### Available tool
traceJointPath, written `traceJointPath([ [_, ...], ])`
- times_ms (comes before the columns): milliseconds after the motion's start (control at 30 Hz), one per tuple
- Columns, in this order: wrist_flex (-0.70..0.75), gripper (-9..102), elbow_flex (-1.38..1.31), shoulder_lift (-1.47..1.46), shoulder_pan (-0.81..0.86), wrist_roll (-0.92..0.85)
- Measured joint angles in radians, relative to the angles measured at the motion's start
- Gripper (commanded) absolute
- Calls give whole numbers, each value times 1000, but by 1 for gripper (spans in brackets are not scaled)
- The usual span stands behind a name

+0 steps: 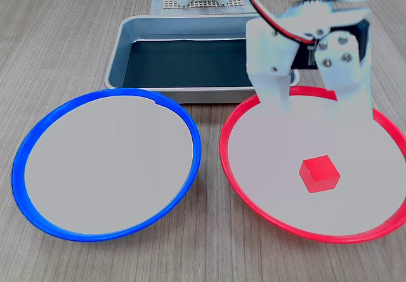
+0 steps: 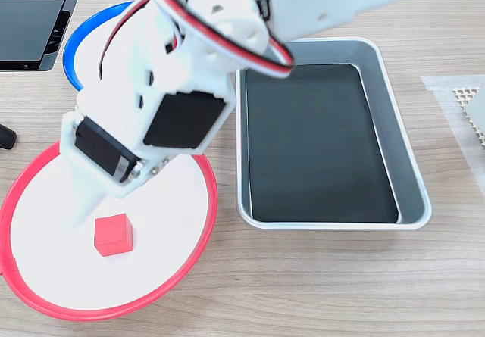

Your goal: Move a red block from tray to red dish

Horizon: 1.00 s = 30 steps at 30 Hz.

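— Where's the red block (image 1: 320, 173)?

— Lying on the pale floor of the red dish (image 1: 241, 168), nothing touching it. The tray (image 1: 120, 54) behind looks empty.

— And the claw (image 1: 314, 114)?

— Spread apart, hanging just above the block, fingers clear of it.

— So which step?

— The drop looks done, I'd say. Next call: lift straight up and draw back without nudging the block or the dish rim.

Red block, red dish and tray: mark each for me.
red block (image 1: 320, 173): a fixed view, top face of the cube.
red dish (image 1: 254, 207): a fixed view, near left part of rim.
tray (image 2: 409, 163): a fixed view, right side wall.
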Motion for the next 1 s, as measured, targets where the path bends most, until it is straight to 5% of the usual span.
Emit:
traceJointPath([
  [100, -38, 18, 0, 101, 18, 110],
  [200, -94, 0, 0, 241, 58, 278],
  [567, -365, -1, 434, 704, 265, 772],
  [1000, -451, 0, 1486, 1424, 304, 790],
])
